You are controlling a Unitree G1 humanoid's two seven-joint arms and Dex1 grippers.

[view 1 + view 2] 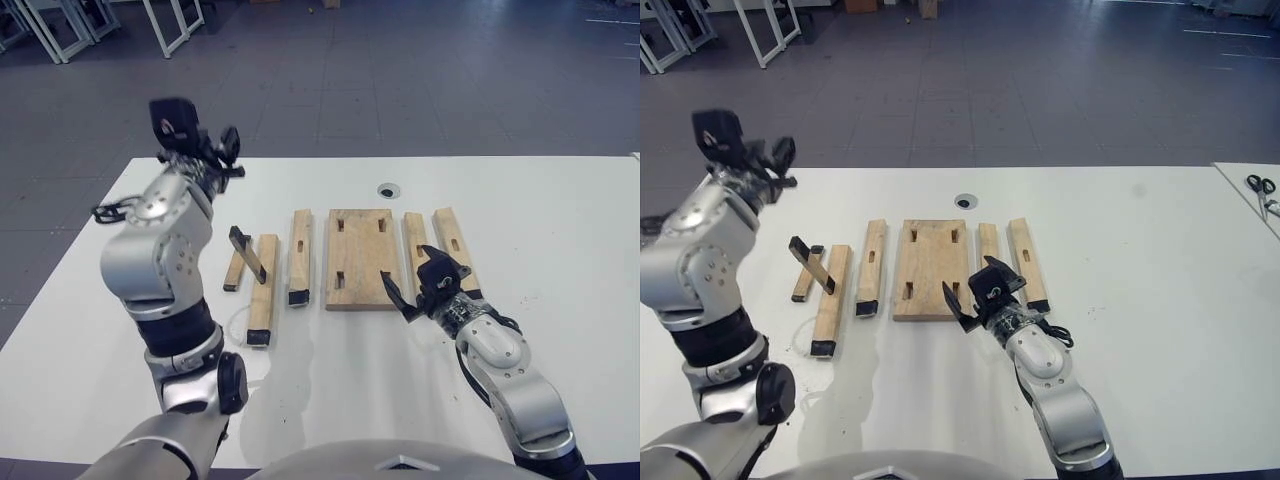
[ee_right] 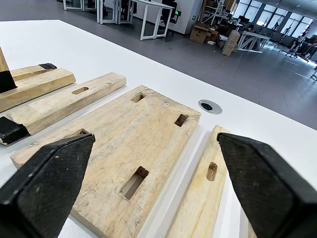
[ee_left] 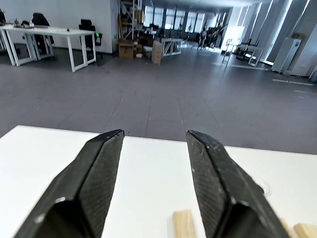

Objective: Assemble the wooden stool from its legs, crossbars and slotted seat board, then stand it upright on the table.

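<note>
Bearing the seat board [image 1: 358, 258], white table [image 1: 560, 220] (grey floor [image 1: 400, 80] beyond); left gripper [image 3: 154, 138], right gripper [image 2: 156, 140] spread apart.

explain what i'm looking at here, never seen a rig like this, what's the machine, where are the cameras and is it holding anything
This is a humanoid robot with two arms, each ending in a two-finger gripper. Two pictures come from its head cameras, looking down on a white table; two from cameras on its wrists. On the table lie stool parts: the slotted seat board, two legs either side of it, two smaller crossbars farthest left. The left gripper is raised, the right gripper hangs low at the board's near end. Both are open, holding nothing.
</note>
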